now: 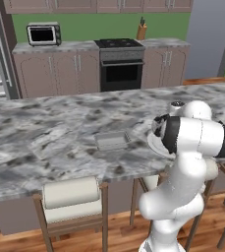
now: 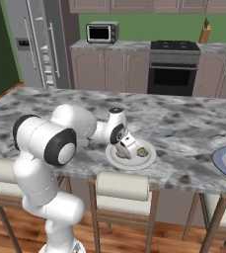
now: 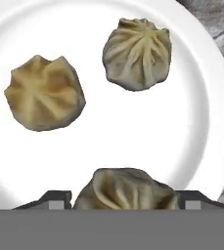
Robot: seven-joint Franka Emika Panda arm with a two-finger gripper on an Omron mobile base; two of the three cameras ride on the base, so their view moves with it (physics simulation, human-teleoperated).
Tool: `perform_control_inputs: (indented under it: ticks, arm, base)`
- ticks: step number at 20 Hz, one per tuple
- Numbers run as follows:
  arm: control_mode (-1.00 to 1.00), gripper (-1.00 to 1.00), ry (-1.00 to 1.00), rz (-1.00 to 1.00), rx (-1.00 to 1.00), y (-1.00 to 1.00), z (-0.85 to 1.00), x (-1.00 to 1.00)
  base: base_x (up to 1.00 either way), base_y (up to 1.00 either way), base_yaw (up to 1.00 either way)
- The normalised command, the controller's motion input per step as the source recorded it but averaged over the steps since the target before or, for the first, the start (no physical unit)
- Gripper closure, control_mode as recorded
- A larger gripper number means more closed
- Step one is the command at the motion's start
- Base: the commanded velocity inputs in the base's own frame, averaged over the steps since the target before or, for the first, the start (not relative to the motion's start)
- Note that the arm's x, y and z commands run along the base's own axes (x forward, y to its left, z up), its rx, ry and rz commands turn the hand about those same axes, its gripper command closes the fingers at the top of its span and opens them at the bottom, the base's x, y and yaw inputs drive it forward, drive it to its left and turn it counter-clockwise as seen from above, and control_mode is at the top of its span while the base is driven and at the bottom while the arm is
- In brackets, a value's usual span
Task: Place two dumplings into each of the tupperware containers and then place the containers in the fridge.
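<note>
Three dumplings lie on a round white plate (image 3: 201, 97). One dumpling (image 3: 125, 190) sits between my gripper's (image 3: 124, 199) two dark fingertips (image 3: 55, 199), which flank it closely with the jaws still spread. Two more dumplings (image 3: 138, 52) (image 3: 44, 93) rest further out on the plate. From the right base view the gripper (image 2: 125, 149) points down onto the plate (image 2: 134, 163) near the counter's front edge. A shallow grey rectangular tupperware container (image 1: 111, 140) stands empty on the marble island to the left of the plate (image 1: 154, 144). The fridge (image 2: 35, 44) stands open at the back left.
A blue-grey plate (image 2: 224, 160) holding food sits at the island's right end. Stools (image 2: 122, 188) line the island's near side. An oven (image 1: 121, 71), a toaster oven (image 1: 43, 34) and cabinets run along the back wall.
</note>
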Motion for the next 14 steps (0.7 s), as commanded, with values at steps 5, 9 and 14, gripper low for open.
perform_control_inputs:
  ticks: [5, 9, 14]
  arm:
    - [-1.0, 1.0, -0.15, 0.0, 0.21, 0.94, 0.98, -0.02]
    - [-1.0, 1.0, 0.04, 0.0, 0.11, 0.96, 0.74, 0.11]
    - [-1.0, 1.0, 0.22, 0.01, 0.01, 0.88, 0.06, 0.72]
  base:
    - [0.0, 0.0, 0.0]
    - [0.0, 0.0, 0.0]
    - [0.0, 0.0, 0.0]
